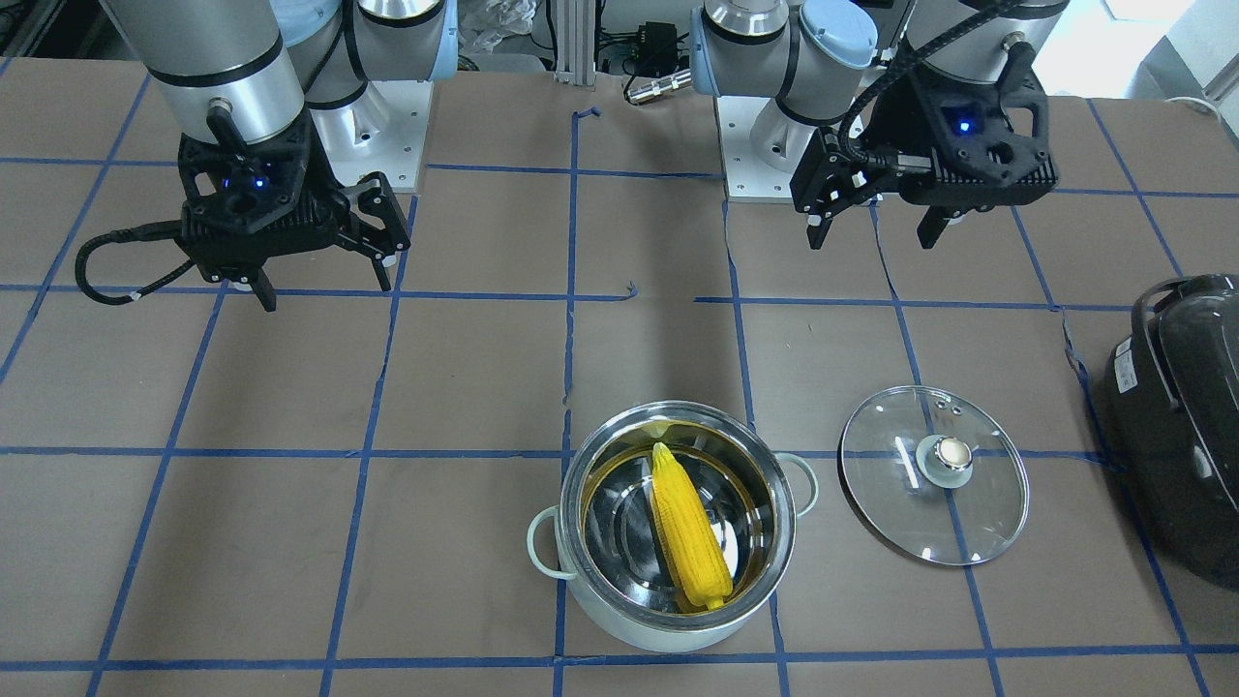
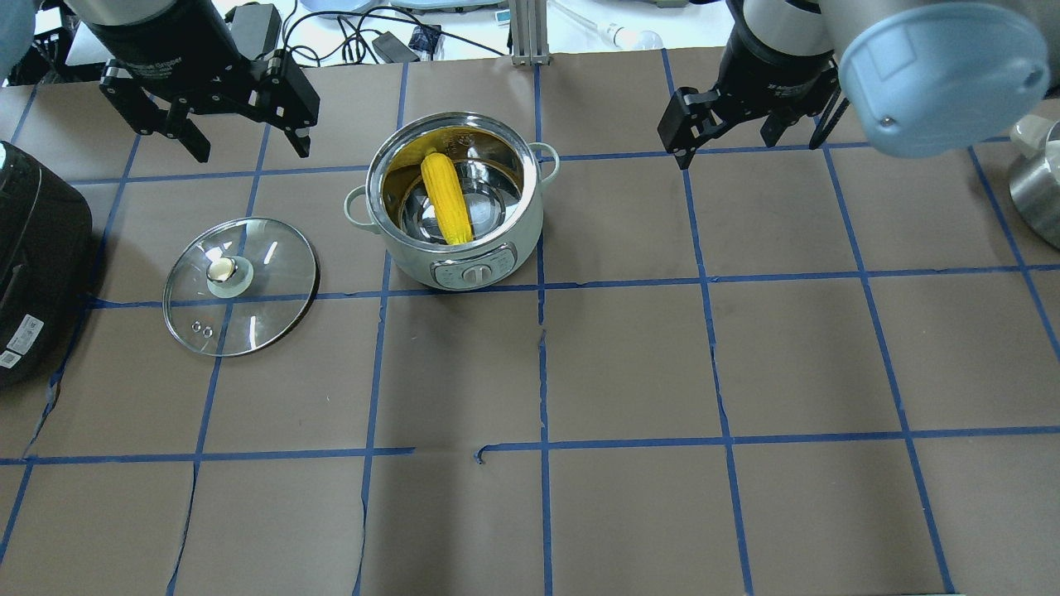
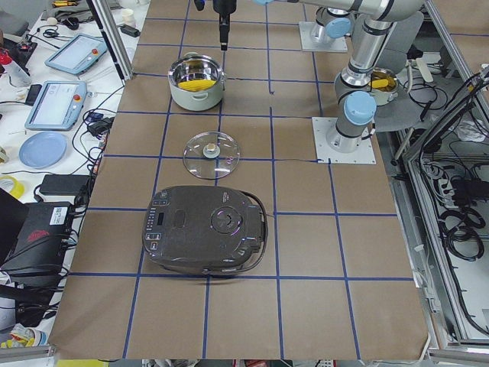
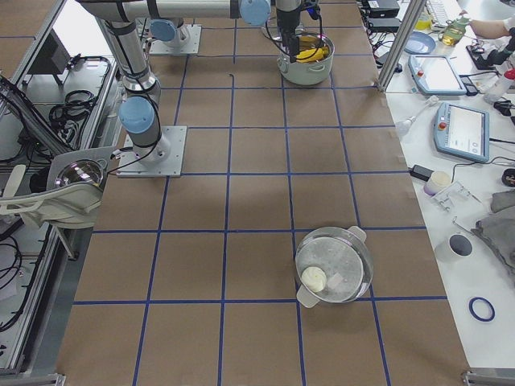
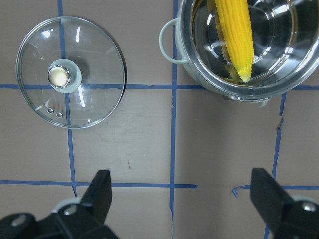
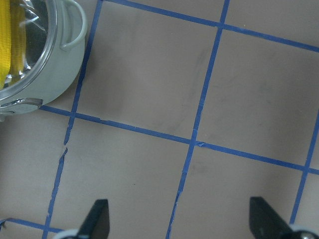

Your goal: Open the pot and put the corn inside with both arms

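The pot (image 1: 629, 631) stands open on the table, its mint-white wall (image 2: 403, 251) facing the robot. The yellow corn (image 1: 687, 537) lies inside it, also seen from overhead (image 2: 446, 198) and in the left wrist view (image 5: 234, 30). The glass lid (image 1: 934, 472) lies flat on the table beside the pot, on the robot's left (image 2: 240, 285). My left gripper (image 2: 248, 151) is open and empty, above the table behind the lid. My right gripper (image 2: 749, 149) is open and empty, well to the pot's right (image 6: 55, 69).
A dark grey rounded appliance (image 2: 33, 257) sits at the table's left end, beyond the lid. A second steel pot (image 4: 334, 265) stands at the table's right end. Brown paper with blue tape lines (image 2: 542, 364) covers the table.
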Available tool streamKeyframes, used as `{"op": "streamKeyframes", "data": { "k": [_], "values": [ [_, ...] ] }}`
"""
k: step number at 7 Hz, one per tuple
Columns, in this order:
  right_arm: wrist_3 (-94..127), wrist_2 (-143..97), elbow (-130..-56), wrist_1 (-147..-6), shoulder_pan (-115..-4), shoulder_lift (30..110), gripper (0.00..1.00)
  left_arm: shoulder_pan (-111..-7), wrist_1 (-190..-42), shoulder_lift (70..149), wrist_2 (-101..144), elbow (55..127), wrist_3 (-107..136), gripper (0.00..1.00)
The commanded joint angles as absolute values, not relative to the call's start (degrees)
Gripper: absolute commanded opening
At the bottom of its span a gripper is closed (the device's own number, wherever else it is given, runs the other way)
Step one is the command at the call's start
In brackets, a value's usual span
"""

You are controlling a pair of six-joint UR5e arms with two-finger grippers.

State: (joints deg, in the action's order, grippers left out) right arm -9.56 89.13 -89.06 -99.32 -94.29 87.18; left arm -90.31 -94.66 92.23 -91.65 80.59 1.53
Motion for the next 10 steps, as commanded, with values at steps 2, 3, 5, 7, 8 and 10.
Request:
{"op": "streamKeyframes", "data": {
  "k": [2,3,5,7,8,10],
  "values": [
    [-6.78,88.86,-88.16,-98.09,-94.13,88.15,1.0,-90.0,-94.57,92.28,-91.58,80.6,1.32,1.0],
    [-5.81,89.29,-84.76,-92.69,-93.78,87.89,1.0,-89.91,-94.66,92.29,-91.58,80.6,1.41,1.0],
    [-5.8,88.77,-83.06,-88.77,-89.84,87.89,1.0,-89.91,-94.57,92.29,-91.58,80.6,1.41,1.0],
    [-4.84,89.03,-83.14,-88.77,-89.91,88.33,1.0,-89.83,-94.57,92.29,-91.58,80.6,1.41,1.0],
    [-3.27,89.03,-82.97,-88.86,-90.0,88.33,1.0,-89.82,-94.57,92.29,-91.58,80.51,1.41,1.0],
    [-1.67,89.12,-82.97,-88.77,-90.0,88.33,1.0,-89.82,-94.57,92.29,-91.58,80.59,1.41,1.0]
  ]
}}
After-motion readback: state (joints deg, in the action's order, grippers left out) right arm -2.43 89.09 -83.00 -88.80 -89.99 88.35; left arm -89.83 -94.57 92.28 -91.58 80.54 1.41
